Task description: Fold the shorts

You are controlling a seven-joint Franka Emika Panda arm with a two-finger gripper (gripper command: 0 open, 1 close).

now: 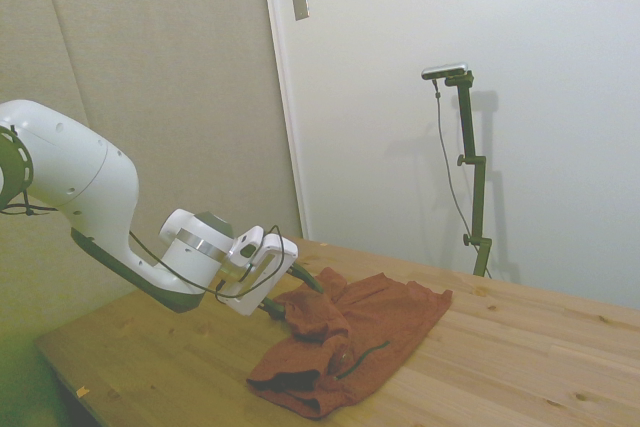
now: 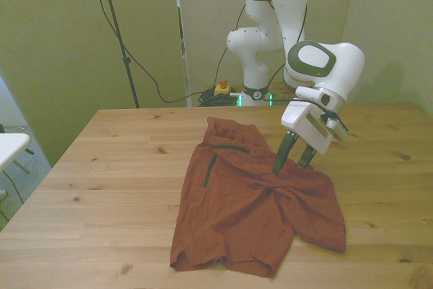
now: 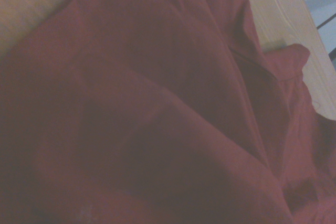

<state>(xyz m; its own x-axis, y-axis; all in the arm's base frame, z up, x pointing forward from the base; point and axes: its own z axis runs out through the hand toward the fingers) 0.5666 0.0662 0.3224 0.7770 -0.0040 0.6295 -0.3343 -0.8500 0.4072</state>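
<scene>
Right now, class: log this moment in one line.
gripper: open, fingertips at fabric | shorts: rumpled on table, unfolded | nothing lifted

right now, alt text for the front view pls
Rust-orange shorts lie spread and rumpled on a wooden table. A white robot arm's gripper points down at them near the front view's right, its two dark fingers apart and their tips at the fabric.
</scene>
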